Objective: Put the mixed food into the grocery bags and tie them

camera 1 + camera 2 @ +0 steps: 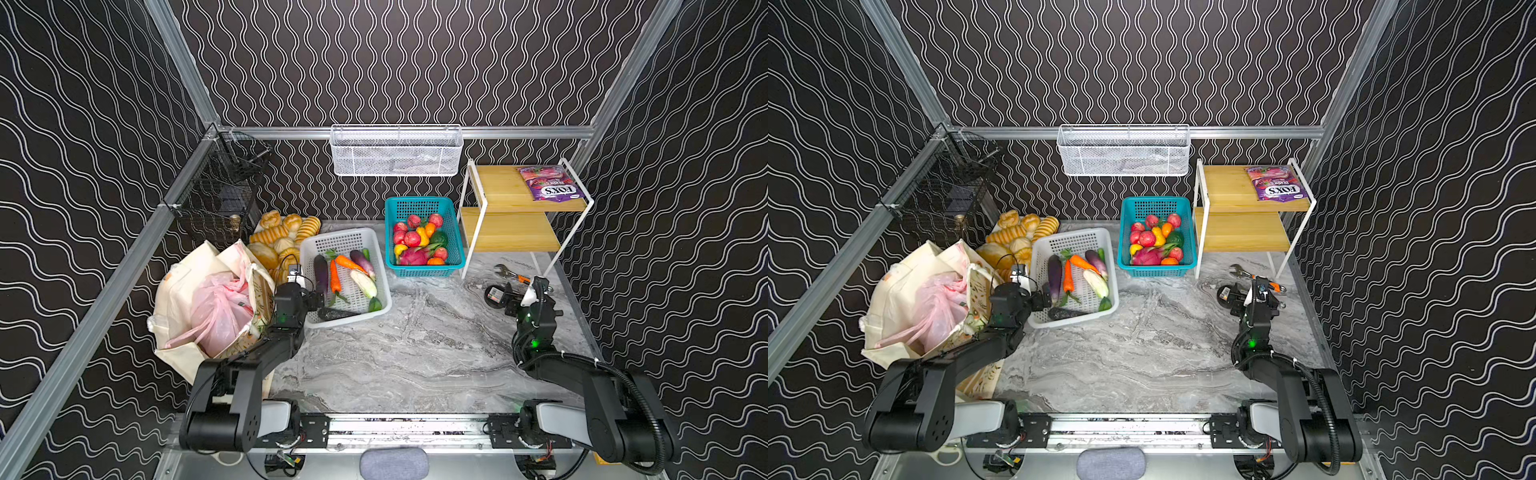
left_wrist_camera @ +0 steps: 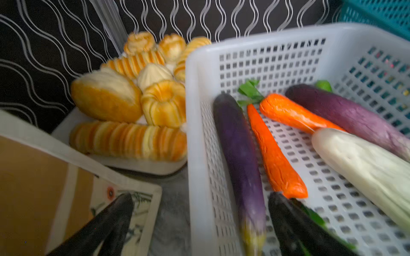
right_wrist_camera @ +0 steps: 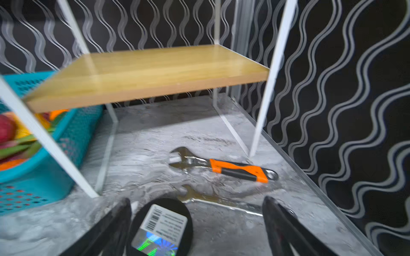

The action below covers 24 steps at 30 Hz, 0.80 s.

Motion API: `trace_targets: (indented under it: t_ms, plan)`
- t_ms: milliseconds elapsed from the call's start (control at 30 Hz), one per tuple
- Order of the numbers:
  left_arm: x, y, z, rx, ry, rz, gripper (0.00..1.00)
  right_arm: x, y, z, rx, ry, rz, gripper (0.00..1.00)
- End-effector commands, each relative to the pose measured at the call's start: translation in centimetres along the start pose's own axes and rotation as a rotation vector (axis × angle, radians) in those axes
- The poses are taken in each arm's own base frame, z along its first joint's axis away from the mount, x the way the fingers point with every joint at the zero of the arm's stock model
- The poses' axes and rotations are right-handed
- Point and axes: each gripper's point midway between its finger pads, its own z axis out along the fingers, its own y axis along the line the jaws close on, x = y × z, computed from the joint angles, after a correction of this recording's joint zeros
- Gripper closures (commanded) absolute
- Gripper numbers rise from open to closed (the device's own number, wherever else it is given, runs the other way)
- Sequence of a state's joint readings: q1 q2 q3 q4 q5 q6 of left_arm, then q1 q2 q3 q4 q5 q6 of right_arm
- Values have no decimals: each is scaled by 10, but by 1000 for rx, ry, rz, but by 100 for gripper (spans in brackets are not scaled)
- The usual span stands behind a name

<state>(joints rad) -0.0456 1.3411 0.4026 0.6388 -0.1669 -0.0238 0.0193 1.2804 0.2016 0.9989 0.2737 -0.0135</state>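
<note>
The cream canvas tote (image 1: 183, 286) stands at the left with the pink plastic bag (image 1: 220, 311) bunched inside it; the tote's mouth gapes. A purple FOX'S candy pouch (image 1: 550, 188) lies on the top board of the wooden shelf (image 1: 498, 187). My left gripper (image 1: 316, 300) (image 2: 199, 212) is open and empty. It straddles the near left wall of the white basket (image 2: 199, 137), with one finger over the tote's edge (image 2: 142, 199). My right gripper (image 1: 510, 291) (image 3: 195, 206) is open low over the table at the right, holding nothing.
The white basket (image 1: 307, 245) holds eggplants and carrots. Golden bread rolls (image 1: 282, 237) lie behind the tote. A teal basket (image 1: 424, 202) holds fruit. A black disc with a barcode label (image 3: 159, 228), an orange-handled wrench (image 3: 239, 169) and a flat spanner (image 3: 213, 199) lie by the right gripper.
</note>
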Motion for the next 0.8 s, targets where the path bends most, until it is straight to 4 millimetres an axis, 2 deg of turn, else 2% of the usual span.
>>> trace_targets:
  t_ms: [0, 100, 167, 267, 367, 467, 567, 667, 767]
  plan:
    - [-27, -2, 1, 27, -140, 4, 2, -11, 13, -12, -103, -124, 22, 7]
    - [-36, -7, 2, 67, -188, 18, 1, -3, 13, -25, -126, -183, 15, 6]
    - [-33, -4, 4, 48, -165, 10, 1, -2, 9, -27, -106, -214, 25, 5]
    - [-23, -8, 1, 70, -90, 30, 1, 0, 12, -21, -115, -189, 11, 1]
    - [-8, -1, -6, 34, -50, 52, 1, -2, 12, -22, -110, -205, 11, 0]
    - [2, -1, -8, 39, -61, 41, 1, 0, 4, -20, -66, -193, 34, 0]
    - [-1, -11, -3, 87, -152, 29, 1, 1, -6, -12, -4, -172, 56, 0]
    - [11, -23, 10, 146, -122, 57, 1, 6, -7, -3, 17, -130, 58, 0]
    - [20, -16, 11, 108, -140, 35, 1, 5, -7, -1, 22, -128, 57, 0]
